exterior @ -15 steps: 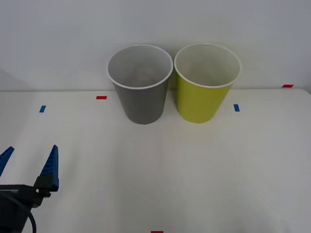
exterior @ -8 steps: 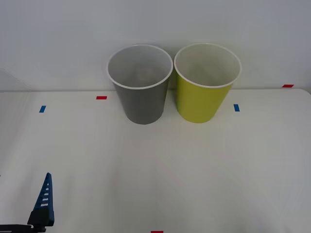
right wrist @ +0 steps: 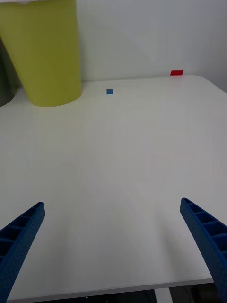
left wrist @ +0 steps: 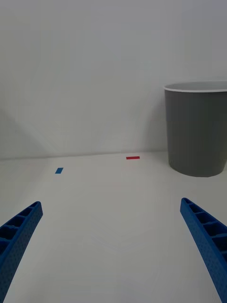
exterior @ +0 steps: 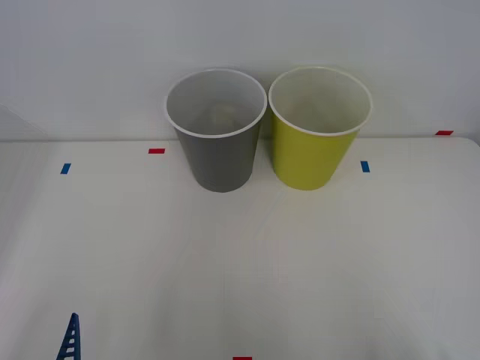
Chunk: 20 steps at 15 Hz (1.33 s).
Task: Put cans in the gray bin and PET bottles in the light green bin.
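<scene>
The white surface [exterior: 247, 270] was seen with the gray bin [exterior: 219, 154] and the light green bin [exterior: 311, 154] stood side by side at its far edge, nearly touching, and something pale and blurry was seen low inside the gray bin, though it could not be told whether it was a can. The left hand [left wrist: 111, 246] and the right hand [right wrist: 113, 244] were both held well above the table at the near edge with fingers spread wide and nothing gripped. The sorting was judged done or nearly done, so only a check for leftover things was called for next.
</scene>
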Available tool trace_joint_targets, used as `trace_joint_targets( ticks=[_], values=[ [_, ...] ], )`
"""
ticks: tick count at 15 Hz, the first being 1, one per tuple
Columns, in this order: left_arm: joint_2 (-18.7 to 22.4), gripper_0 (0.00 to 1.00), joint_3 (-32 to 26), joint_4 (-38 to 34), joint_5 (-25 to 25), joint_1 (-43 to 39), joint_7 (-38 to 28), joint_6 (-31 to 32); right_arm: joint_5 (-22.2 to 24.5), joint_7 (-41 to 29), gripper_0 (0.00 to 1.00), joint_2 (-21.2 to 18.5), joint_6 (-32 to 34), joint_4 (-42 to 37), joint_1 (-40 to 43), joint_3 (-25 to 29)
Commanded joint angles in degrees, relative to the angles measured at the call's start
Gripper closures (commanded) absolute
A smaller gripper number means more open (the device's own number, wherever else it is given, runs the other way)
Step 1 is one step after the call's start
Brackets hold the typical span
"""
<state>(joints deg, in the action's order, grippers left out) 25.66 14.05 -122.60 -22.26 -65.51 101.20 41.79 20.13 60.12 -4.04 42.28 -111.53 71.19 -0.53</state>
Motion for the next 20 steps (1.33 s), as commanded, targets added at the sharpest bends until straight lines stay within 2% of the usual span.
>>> trace_joint_targets(
  ticks=[1, 3, 20],
  values=[
    [-0.2, 0.0, 0.1, 0.3, 1.5, -3.4, -0.4, 0.6, 0.0, 0.0, 0.0, 0.0, 0.0, 0.0, 0.0, 0.0],
    [-0.2, 0.0, 0.4, 0.3, 2.0, -3.8, -0.7, 2.2, 0.0, 0.0, 0.0, 0.0, 0.0, 0.0, 0.0, 0.0],
    [-0.2, 0.0, 0.4, 0.3, 2.0, -3.8, -0.7, 2.2, 0.0, 0.0, 0.0, 0.0, 0.0, 0.0, 0.0, 0.0]
  ],
)
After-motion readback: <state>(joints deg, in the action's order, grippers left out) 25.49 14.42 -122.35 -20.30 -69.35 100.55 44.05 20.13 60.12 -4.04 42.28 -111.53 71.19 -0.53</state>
